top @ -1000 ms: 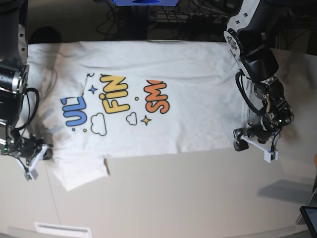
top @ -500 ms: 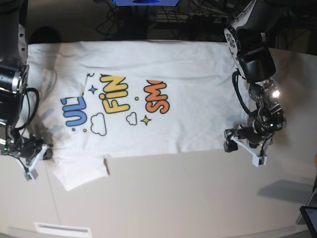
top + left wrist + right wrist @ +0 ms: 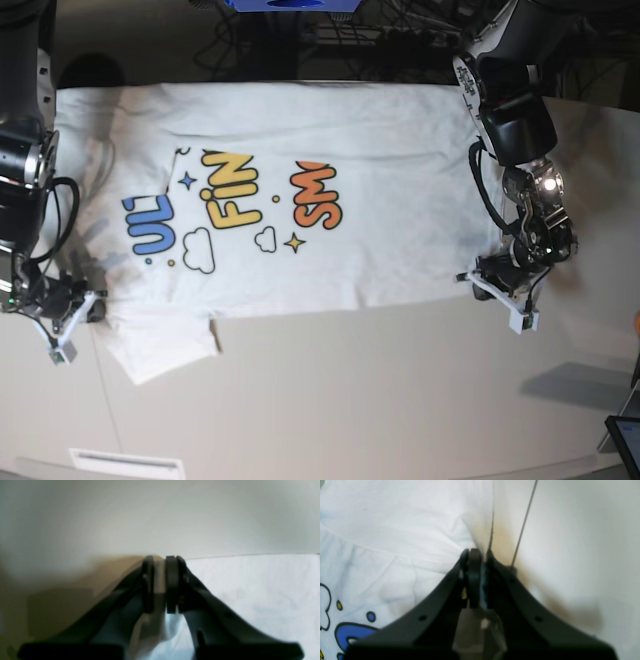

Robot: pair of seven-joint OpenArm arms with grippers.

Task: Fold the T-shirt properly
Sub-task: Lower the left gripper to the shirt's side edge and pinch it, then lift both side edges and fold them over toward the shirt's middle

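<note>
The T-shirt [image 3: 290,200] lies print-up, partly folded on the bench [image 3: 350,400], with the left fingers [image 3: 172,585] clamped on its hem corner and the right fingers [image 3: 473,580] pinched together on its sleeve-side edge, apparently so both arms can lift one long side together.

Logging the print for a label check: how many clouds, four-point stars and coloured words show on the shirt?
Clouds: 2
Stars: 2
Words: 3, all partly cut off by the fold
Total: 7, on one T-shirt
</note>
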